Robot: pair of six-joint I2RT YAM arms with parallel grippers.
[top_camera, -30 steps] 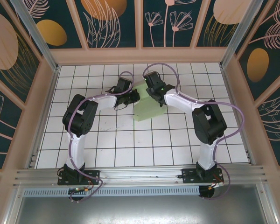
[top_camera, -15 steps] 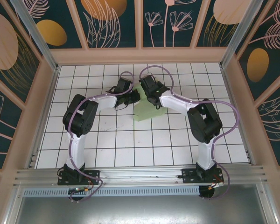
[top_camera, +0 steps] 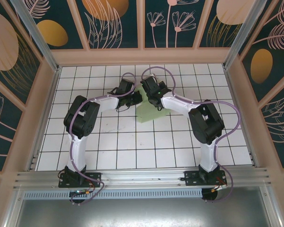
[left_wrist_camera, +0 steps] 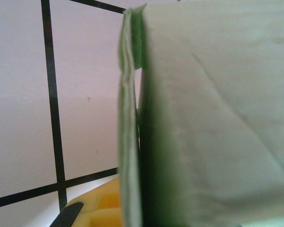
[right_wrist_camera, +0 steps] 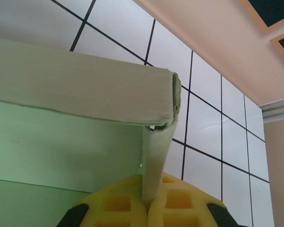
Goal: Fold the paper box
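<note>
Pinching its left edge, the left jaws sit closed on the paper box, one pale green piece lying on the tabletop, far middle; the right jaws clamp a thin flap at its far side. One box, two sets of jaws. Thin, light card probably creases and slips easily, so folded edges suit gripping.

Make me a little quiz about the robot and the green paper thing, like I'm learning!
1. True or false: the paper box is red.
2. What does the right gripper pinch? A: a flap of the paper box. B: a spoon. C: nothing.
3. What pattern is on the table?
Key: 1 false, it is pale green. 2 A. 3 white squares with black lines.
</note>
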